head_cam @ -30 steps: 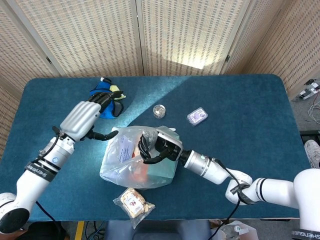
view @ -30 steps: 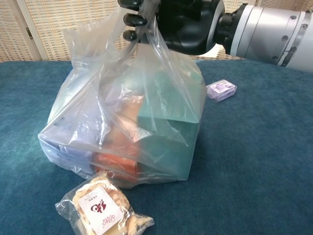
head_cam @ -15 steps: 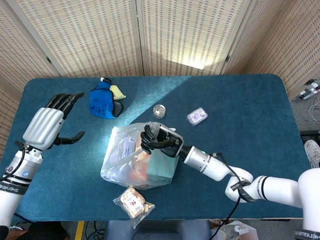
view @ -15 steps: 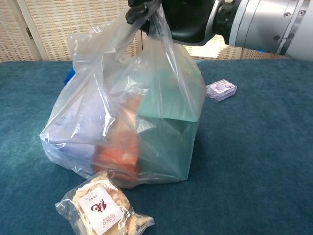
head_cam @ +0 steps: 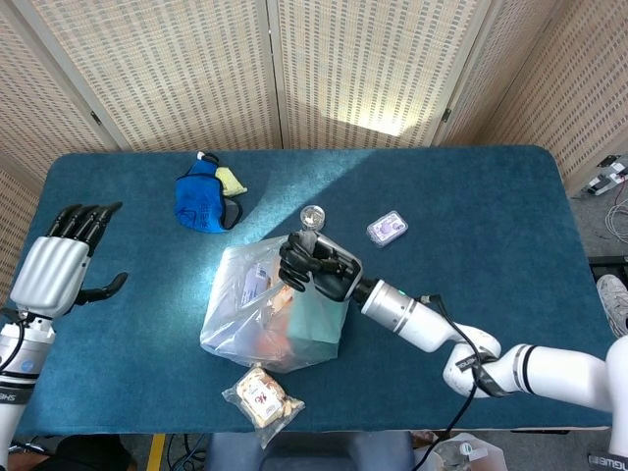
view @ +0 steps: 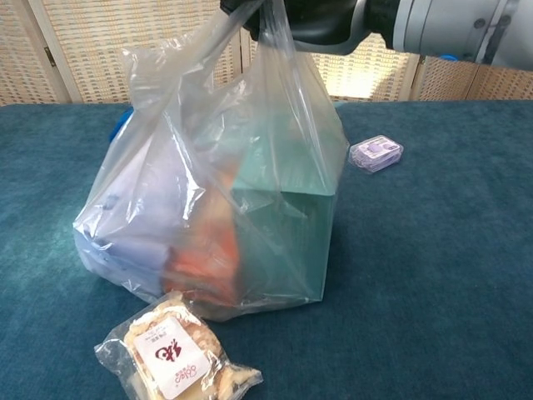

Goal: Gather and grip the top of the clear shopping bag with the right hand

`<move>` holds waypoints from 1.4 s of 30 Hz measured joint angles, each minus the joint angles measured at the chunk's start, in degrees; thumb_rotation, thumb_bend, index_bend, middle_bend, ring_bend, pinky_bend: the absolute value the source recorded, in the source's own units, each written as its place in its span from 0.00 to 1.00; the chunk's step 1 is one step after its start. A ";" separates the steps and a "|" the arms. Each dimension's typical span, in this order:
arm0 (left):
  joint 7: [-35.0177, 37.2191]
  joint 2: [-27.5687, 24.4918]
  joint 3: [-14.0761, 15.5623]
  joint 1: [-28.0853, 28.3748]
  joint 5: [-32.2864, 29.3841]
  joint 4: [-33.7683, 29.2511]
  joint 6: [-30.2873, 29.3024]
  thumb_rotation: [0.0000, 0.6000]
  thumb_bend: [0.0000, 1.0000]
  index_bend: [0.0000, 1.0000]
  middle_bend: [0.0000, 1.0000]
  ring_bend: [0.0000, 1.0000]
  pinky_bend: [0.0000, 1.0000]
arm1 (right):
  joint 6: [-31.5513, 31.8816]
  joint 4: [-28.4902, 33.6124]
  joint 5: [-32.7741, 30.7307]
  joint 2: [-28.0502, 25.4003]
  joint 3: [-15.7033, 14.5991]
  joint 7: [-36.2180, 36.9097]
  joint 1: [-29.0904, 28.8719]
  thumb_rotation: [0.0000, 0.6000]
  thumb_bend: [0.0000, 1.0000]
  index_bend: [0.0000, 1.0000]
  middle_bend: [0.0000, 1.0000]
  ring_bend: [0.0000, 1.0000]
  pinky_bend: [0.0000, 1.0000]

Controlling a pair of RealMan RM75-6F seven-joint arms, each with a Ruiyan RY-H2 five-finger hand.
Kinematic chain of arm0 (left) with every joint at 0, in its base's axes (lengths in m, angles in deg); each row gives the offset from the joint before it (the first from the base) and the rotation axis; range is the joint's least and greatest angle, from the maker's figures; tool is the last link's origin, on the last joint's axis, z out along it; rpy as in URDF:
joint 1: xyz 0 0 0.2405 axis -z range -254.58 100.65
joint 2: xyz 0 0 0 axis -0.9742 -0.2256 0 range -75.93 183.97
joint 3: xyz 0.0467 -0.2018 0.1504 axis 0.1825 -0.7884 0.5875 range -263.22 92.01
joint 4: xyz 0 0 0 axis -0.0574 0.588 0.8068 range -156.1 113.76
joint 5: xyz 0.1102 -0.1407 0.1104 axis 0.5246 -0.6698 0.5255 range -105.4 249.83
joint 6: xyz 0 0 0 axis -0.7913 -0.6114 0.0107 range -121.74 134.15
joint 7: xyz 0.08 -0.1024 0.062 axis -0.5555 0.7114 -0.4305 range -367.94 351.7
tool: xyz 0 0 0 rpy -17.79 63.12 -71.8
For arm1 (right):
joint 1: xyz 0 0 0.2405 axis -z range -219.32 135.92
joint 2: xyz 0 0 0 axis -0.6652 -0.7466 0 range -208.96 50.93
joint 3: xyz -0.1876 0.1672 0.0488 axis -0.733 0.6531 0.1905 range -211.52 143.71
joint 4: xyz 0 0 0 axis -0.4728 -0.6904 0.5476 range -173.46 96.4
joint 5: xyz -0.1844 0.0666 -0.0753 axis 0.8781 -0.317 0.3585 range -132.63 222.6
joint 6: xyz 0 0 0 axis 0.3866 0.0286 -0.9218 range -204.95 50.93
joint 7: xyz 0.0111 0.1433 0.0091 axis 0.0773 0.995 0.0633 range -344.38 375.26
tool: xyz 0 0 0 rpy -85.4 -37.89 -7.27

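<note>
The right hand (head_cam: 312,265) is closed around the gathered top of the clear shopping bag (head_cam: 270,314), with the dark fingers (head_cam: 291,267) wrapped over the bunched plastic. In the chest view the same hand (view: 291,18) is seen at the upper edge of the frame, and the bag (view: 216,183) hangs directly below it, its film drawn up taut to the grip. The bag's base is seen resting on the blue bench (head_cam: 471,196). Inside the bag, a green box (view: 283,225) lies below the hand, and an orange item (view: 208,258) and a pale item (view: 133,242) lie beside that box, on the side away from the right forearm.

A sealed snack packet (view: 171,354) lies on the bench just beside the bag's base, on the near side, below the hand. A small round container (head_cam: 312,216) and a small lilac packet (head_cam: 387,229) lie beyond the hand, both apart from the bag. A blue cloth item (head_cam: 201,201) lies further off, toward the far left.

The left hand (head_cam: 57,273) is held well apart from the bag at the bench's left edge, fingers spread wide and holding nothing.
</note>
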 measured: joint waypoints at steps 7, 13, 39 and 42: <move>-0.09 1.53 1.35 -3.45 1.48 1.56 -3.09 1.00 0.22 0.06 0.12 0.10 0.06 | -0.69 1.68 0.24 -1.41 1.71 0.06 0.18 1.00 0.36 0.82 0.81 0.83 0.83; -0.97 3.34 2.46 -6.52 3.10 3.35 -6.23 1.00 0.22 0.07 0.12 0.10 0.06 | -0.63 2.63 0.43 -1.90 3.36 0.65 0.10 1.00 0.37 0.82 0.81 0.83 0.83; -0.12 7.84 4.49 -13.69 3.70 8.71 -9.02 1.00 0.22 0.07 0.12 0.10 0.06 | 0.86 8.20 0.80 -5.66 12.22 2.96 -2.31 1.00 0.39 0.83 0.82 0.85 0.85; -0.20 8.84 4.90 -14.54 4.37 9.48 -9.67 1.00 0.22 0.07 0.12 0.10 0.06 | 0.51 8.42 0.62 -6.48 13.37 3.28 -3.08 1.00 0.39 0.83 0.82 0.85 0.85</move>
